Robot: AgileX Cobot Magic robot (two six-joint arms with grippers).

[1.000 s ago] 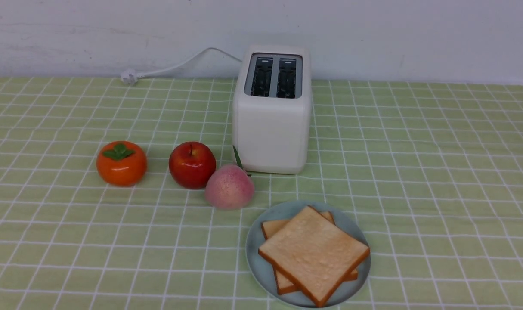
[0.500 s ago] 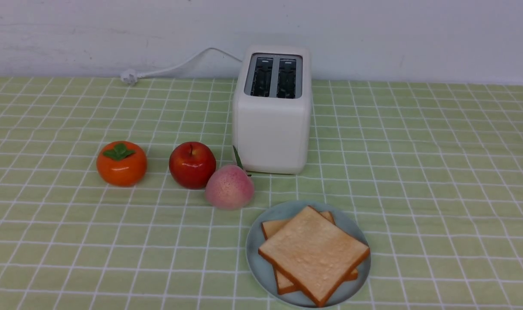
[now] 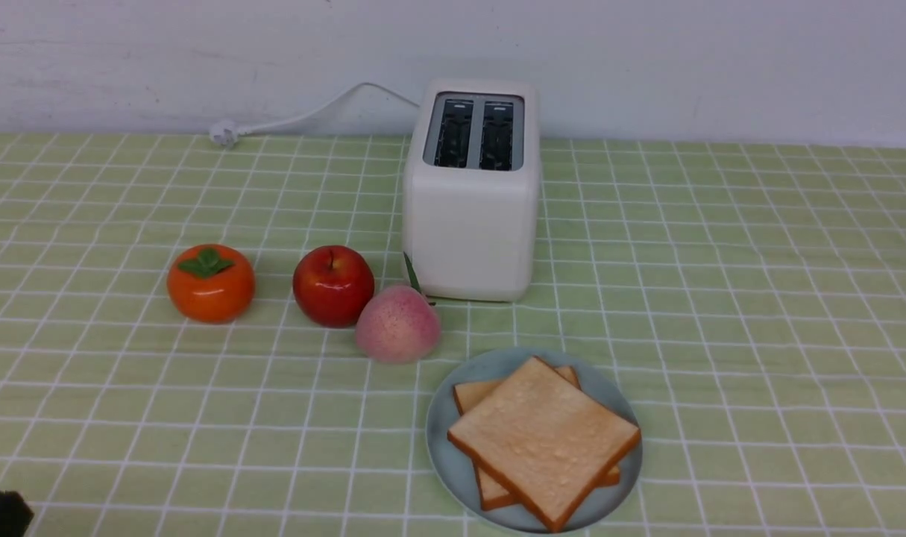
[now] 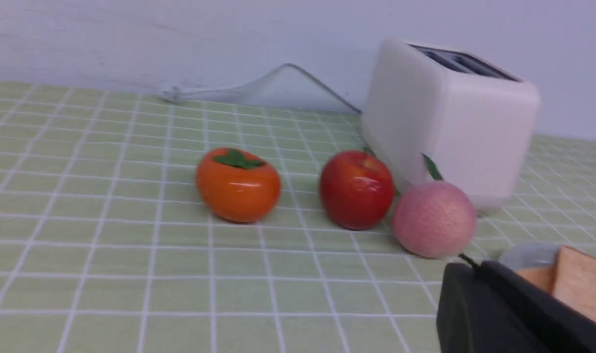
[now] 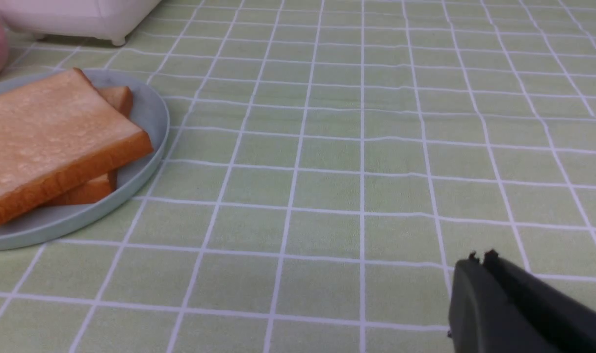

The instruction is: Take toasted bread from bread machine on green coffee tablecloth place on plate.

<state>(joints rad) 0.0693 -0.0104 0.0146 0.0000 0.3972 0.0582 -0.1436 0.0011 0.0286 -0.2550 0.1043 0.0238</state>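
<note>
green cloth gridded with thin white lines [image 3: 721, 313] is supporting a round pale blue-green plate [image 3: 441, 447], which is holding two square, golden, brown-crusted toast slices [image 3: 546, 440], one lying askew over the other. the boxy white two-slot toaster [image 3: 469, 231] is standing behind, its dark slots [image 3: 496, 136] showing no bread. the black left gripper [image 4: 469, 267] and black right gripper [image 5: 481, 260] are keeping their fingers together, holding nothing.

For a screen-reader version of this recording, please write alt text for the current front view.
Two slices of toast lie stacked askew on a pale blue-green plate. Beyond it stands a white two-slot toaster, its slots empty, with a peach, red apple and persimmon to the left.
</note>
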